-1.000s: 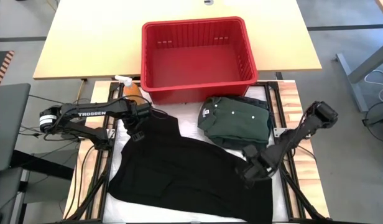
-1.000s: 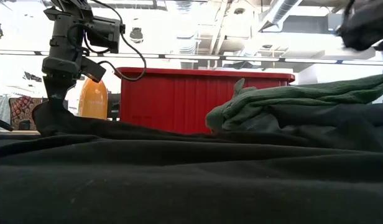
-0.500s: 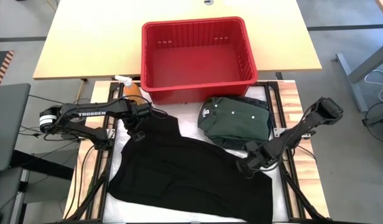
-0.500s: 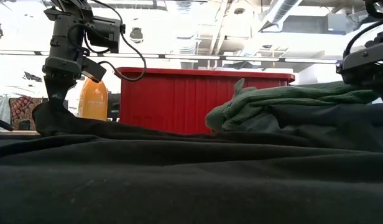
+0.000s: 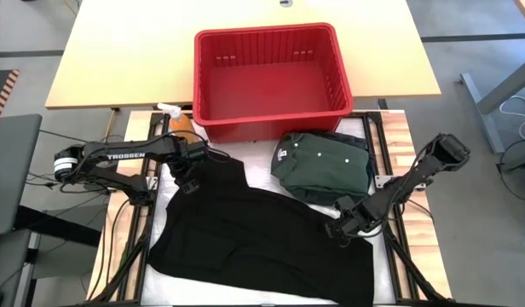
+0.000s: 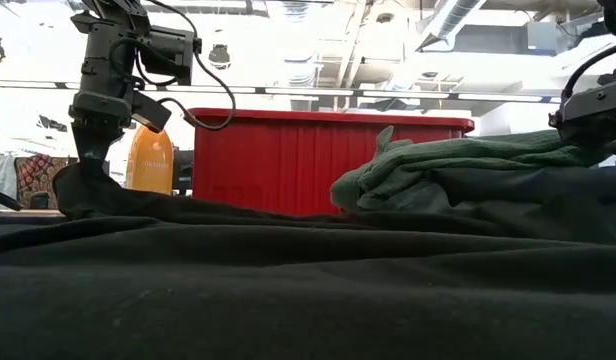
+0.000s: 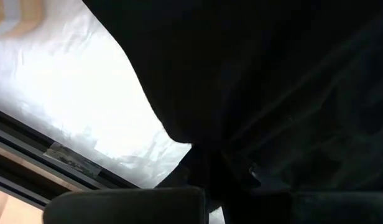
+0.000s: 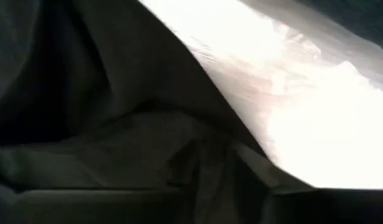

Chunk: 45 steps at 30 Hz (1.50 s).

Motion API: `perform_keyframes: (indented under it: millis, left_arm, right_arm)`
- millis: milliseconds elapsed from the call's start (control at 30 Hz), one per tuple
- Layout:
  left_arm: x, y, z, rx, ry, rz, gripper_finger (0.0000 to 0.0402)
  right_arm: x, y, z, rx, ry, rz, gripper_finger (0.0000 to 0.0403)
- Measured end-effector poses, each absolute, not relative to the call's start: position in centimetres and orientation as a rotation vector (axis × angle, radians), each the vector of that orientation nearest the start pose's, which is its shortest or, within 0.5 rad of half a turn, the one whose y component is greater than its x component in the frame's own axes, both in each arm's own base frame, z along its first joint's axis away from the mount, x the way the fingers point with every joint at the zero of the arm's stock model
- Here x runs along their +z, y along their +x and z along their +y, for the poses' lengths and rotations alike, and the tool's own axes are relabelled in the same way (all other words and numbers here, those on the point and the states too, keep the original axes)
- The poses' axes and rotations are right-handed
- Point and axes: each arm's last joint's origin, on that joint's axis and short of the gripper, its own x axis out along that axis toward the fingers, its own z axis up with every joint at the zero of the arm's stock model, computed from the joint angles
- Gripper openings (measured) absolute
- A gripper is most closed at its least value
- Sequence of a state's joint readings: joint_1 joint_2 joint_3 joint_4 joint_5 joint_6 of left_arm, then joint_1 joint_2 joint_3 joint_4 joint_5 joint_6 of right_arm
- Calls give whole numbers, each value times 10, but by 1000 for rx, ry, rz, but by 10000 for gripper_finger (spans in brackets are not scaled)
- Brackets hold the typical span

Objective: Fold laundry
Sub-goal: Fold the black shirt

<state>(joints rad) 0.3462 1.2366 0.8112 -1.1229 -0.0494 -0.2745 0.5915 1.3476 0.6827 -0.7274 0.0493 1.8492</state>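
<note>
A black garment (image 5: 254, 234) lies spread over the white sheet (image 5: 164, 200) on the table. My left gripper (image 5: 187, 182) stands at its far left corner, pointing down and shut on the cloth. My right gripper (image 5: 337, 232) is low at the garment's right edge, beside the folded green shirt (image 5: 322, 162), which rests on other dark cloth. In the right wrist view, puckered black cloth (image 8: 179, 155) lies close below the camera, next to bare white sheet (image 8: 316, 124). My left gripper pinches the black garment's far left corner (image 7: 207, 163) between its two fingers, coming from above and pointing down. The corner is drawn up a little into a peak (image 6: 83, 185). The rest of the garment lies on the table. One layer or several, I cannot tell.
The red basket (image 5: 271, 72) stands beyond the garment on the far table. An orange spray bottle (image 5: 179, 122) stands just behind my left gripper. White sheet shows bare along the garment's left and right sides.
My right arm has come down and a little toward the table's left, onto the black garment's right edge. The garment and the green shirt lie as before.
</note>
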Motion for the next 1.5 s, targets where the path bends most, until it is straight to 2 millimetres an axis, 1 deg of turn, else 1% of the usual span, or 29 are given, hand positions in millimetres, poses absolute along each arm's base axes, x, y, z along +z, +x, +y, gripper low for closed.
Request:
perform_keyframes:
  millis: [133, 200, 300, 400, 533, 633, 833, 867, 933, 1000, 1167, 1300, 1500]
  left_arm:
    - [210, 172, 64, 525, -444, 1490, 0]
    - [210, 173, 64, 525, -444, 1490, 0]
    - [210, 173, 64, 525, -444, 1488, 0]
    - [210, 173, 64, 507, -431, 1494, 0]
    - [216, 172, 64, 490, -409, 1509, 0]
    - [222, 173, 65, 495, -390, 1508, 0]
    - [230, 173, 65, 478, -373, 1526, 0]
    - [230, 172, 65, 478, -375, 1535, 0]
    - [230, 170, 64, 475, -374, 1562, 0]
    - [230, 167, 63, 474, -377, 1590, 0]
    - [233, 162, 55, 421, -410, 1637, 0]
    - [242, 156, 46, 336, -457, 1582, 0]
    - [258, 139, 29, 272, -525, 1499, 0]
  right_arm:
    - [162, 174, 115, -812, 1056, 1235, 30]
    - [162, 174, 115, -799, 1042, 1240, 14]
    - [163, 174, 116, -777, 1023, 1246, 22]
    - [174, 173, 116, -735, 997, 1253, 17]
    - [201, 162, 111, -743, 923, 1291, 11]
    - [225, 152, 106, -733, 797, 1351, 11]
    - [269, 138, 95, -838, 541, 1462, 11]
    - [275, 139, 95, -825, 519, 1472, 11]
    - [282, 141, 96, -734, 480, 1467, 11]
    - [288, 142, 95, -722, 461, 1438, 11]
    - [294, 145, 102, -636, 389, 1449, 11]
    - [303, 143, 109, -543, 343, 1447, 11]
    - [330, 136, 121, -389, 343, 1400, 11]
